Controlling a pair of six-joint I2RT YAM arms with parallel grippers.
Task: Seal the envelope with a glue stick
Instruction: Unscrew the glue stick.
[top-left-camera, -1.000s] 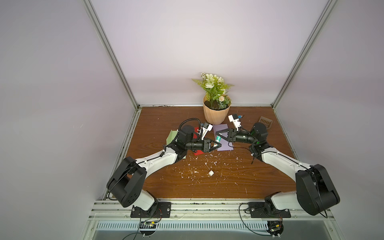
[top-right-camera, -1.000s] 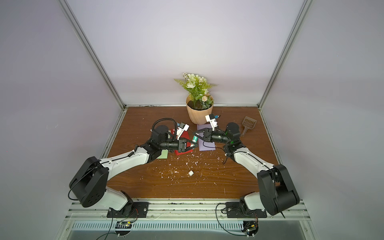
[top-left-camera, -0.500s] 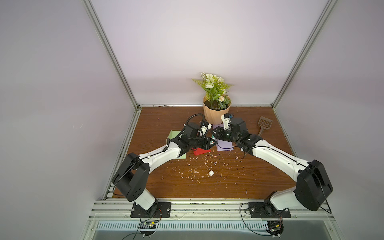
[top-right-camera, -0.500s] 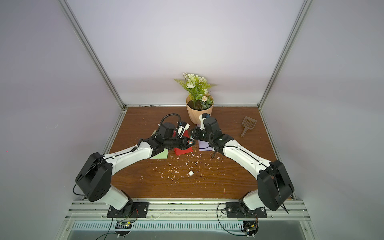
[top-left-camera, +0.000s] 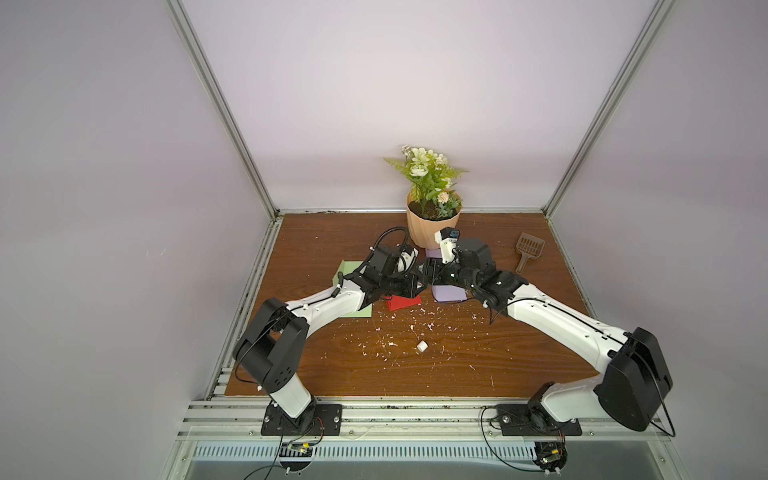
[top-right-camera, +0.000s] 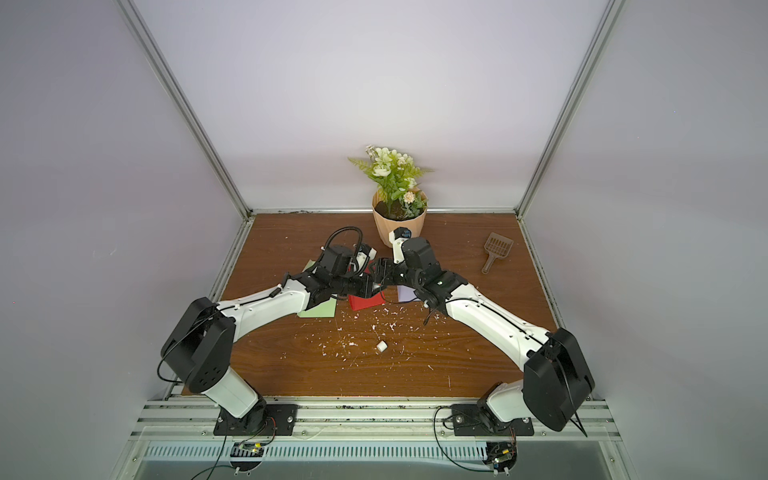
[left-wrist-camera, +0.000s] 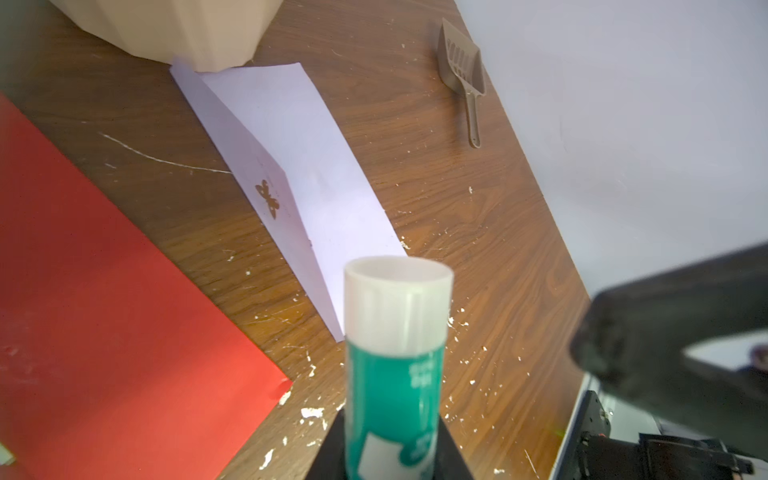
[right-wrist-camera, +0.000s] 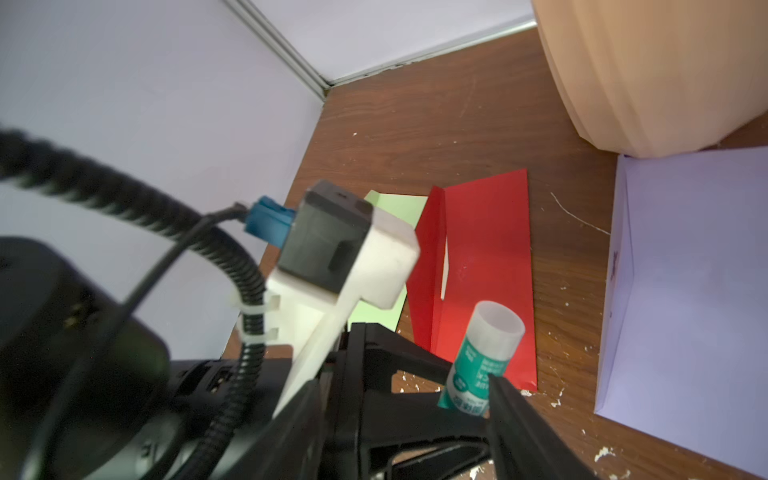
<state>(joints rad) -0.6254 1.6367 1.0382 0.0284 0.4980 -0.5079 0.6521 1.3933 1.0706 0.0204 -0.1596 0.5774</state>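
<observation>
The glue stick (left-wrist-camera: 395, 365), white with a green label and a pale cap, stands out of my left gripper (left-wrist-camera: 390, 436), which is shut on its lower end. My right gripper (right-wrist-camera: 407, 386) is open, its jaws on either side of the left gripper's tip and the base of the glue stick (right-wrist-camera: 482, 353). In both top views the two grippers (top-left-camera: 417, 286) (top-left-camera: 430, 274) meet above the wooden floor. A red envelope (top-left-camera: 403, 301) with its flap raised lies under them. A lilac envelope (top-left-camera: 449, 293) lies to its right and a green envelope (top-left-camera: 349, 291) to its left.
A potted plant (top-left-camera: 432, 232) stands just behind the grippers, touching the lilac envelope's far end. At the back right lies a brown scoop (top-left-camera: 528, 251). White crumbs (top-left-camera: 395, 332) and a small white cylinder (top-left-camera: 422, 346) are scattered in front of the envelopes.
My right arm has swung left up to the left gripper, and its jaws have gone from shut to open. The left gripper still holds the glue stick and has shifted slightly back.
</observation>
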